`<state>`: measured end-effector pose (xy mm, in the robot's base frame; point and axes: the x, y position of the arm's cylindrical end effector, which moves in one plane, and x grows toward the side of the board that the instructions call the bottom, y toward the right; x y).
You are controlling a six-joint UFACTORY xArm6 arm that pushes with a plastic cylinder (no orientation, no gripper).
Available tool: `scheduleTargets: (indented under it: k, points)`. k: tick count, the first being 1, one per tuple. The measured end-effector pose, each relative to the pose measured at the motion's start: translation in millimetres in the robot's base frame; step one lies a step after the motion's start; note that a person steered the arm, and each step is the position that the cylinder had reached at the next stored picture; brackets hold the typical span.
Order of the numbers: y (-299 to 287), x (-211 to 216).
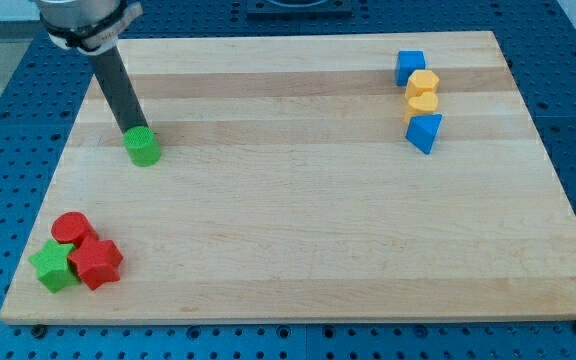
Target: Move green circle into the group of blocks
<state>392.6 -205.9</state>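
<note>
The green circle (pixel 143 147) is a short green cylinder at the view's upper left of the wooden board (pixel 298 200). My tip (pixel 133 130) is at the circle's upper-left edge, touching it or nearly so. At the view's lower left a group holds a red circle (pixel 70 229), a red block of unclear shape (pixel 96 264) and a green star (pixel 54 266), packed together. At the view's upper right a second group runs in a column: a blue cube (pixel 410 67), two yellow blocks (pixel 423 84) (pixel 421 103) and a blue triangular block (pixel 424 131).
The board lies on a blue perforated table (pixel 8 110). The rod leans up to the view's top left, where the arm's end (pixel 83 20) shows.
</note>
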Motion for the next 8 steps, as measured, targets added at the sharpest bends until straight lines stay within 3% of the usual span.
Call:
scheduleTargets:
  k: [2, 4, 6, 8]
  points:
    - [48, 37]
    - [50, 67]
    - [86, 69]
    - [67, 84]
